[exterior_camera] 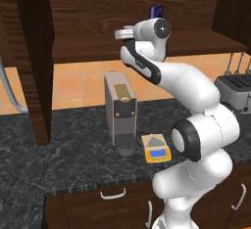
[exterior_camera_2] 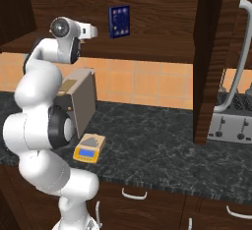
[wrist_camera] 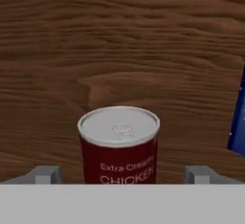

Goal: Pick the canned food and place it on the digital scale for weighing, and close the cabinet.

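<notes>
The canned food (wrist_camera: 119,144), dark red with a silver lid, stands upright on the wooden shelf inside the cabinet (exterior_camera: 88,47). My gripper (wrist_camera: 122,175) is open, with one fingertip on each side of the can and a gap to each. In the base views the hand (exterior_camera: 123,33) (exterior_camera_2: 91,30) reaches into the cabinet at shelf height and the can is hidden behind it. The cabinet's doors (exterior_camera: 34,61) (exterior_camera_2: 206,57) stand open. The yellow digital scale (exterior_camera: 156,148) (exterior_camera_2: 89,148) lies on the dark counter with nothing on its plate.
A flat blue box (exterior_camera_2: 119,21) (wrist_camera: 238,122) stands on the shelf just right of the can. A grey coffee machine (exterior_camera: 120,110) stands beside the scale. A toaster (exterior_camera_2: 229,121) sits at the right. Drawers (exterior_camera: 112,194) run under the counter edge.
</notes>
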